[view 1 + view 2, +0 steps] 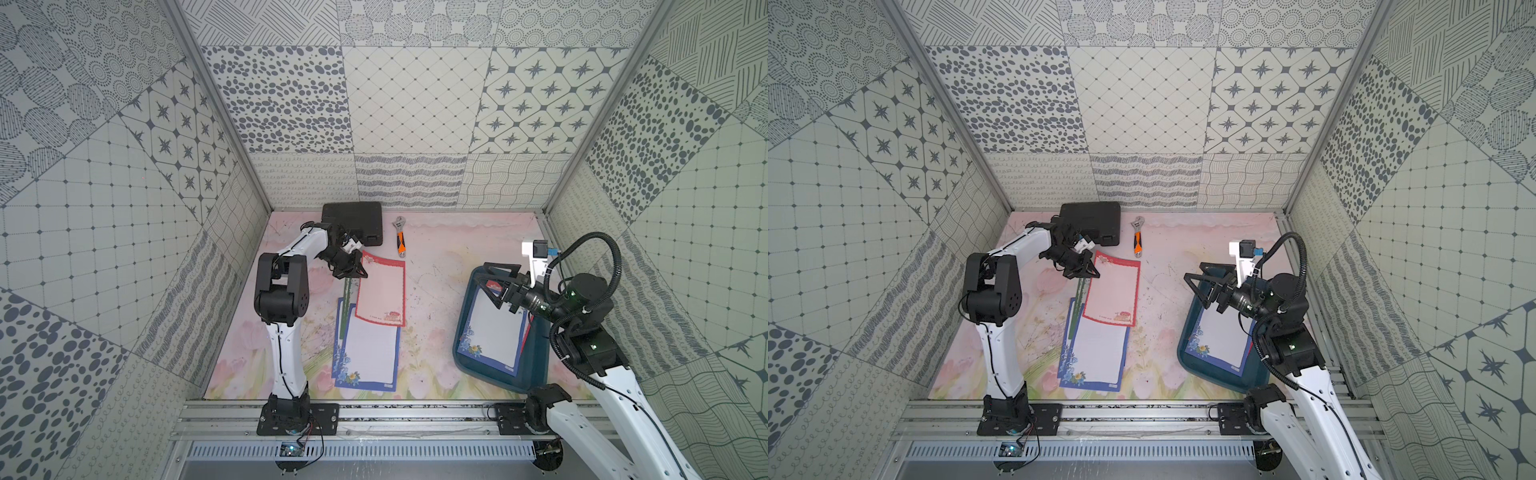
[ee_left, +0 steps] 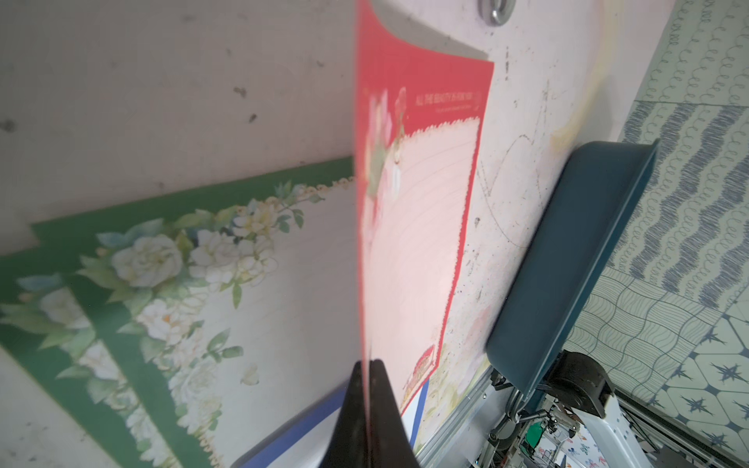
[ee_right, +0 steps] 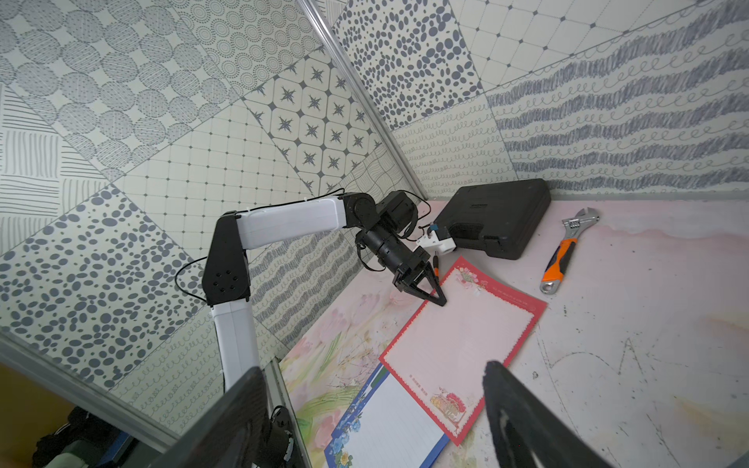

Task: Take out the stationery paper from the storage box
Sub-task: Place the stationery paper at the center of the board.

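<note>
stationery paper (image 1: 493, 332) lay partly in and partly out of the storage box (image 1: 536, 368). a blue-bordered sheet sat on top inside it with a red border (image 1: 493, 286) showing beneath. more blue-bordered sheets (image 1: 368, 357), green-bordered sheets (image 2: 121, 263) and a red-bordered sheet (image 1: 382, 291) lay overlapped on the table (image 1: 436, 257), well apart from the box. the left gripper (image 1: 360, 272) was pinching the red-bordered sheet near its far corner, and the left wrist view showed it lifted there. the right gripper (image 1: 488, 277) hung spread and empty over the box's far end. the step in hand looked to be laying the red-bordered sheet on the pile. next the left jaws would need to let go, and the right ones to drop and catch the thin flat edge of the sheet in the box.
</note>
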### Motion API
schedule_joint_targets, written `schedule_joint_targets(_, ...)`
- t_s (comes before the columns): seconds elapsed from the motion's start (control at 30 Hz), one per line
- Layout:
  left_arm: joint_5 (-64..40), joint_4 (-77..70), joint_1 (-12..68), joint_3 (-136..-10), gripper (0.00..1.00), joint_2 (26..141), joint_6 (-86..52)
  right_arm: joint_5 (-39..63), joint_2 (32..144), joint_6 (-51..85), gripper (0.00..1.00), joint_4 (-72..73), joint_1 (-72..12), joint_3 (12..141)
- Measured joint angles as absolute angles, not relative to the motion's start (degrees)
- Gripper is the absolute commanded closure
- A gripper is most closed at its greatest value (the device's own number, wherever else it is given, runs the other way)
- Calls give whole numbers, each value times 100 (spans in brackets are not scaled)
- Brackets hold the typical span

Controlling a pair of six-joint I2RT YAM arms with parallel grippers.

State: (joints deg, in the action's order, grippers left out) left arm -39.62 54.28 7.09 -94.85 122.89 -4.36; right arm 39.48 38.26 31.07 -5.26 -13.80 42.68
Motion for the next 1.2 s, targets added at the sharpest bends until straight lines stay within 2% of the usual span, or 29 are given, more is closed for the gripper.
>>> schedule_joint_targets(0.17,-3546,5483,707,-9535,99,12411,-434,3293,4007,3024,19,-1199,-1380,4431)
schedule_joint_targets(0.43,-2989,5577,705,-9588,84,12442,-392,2766,4755,3148,20,-1898,-1380,4466)
schedule_joint_targets(0.63,-2681,5662,703,-9649,76,12444,-392,2596,4860,3260,21,-2005,-1380,4469)
schedule_joint_targets(1.0,-2106,5688,703,-9616,67,12243,-392,2237,5074,3400,21,-2112,-1380,4532)
schedule_joint_targets(1.2,-1892,5655,703,-9524,65,12025,-395,2198,5105,3428,21,-2198,-1382,4565)
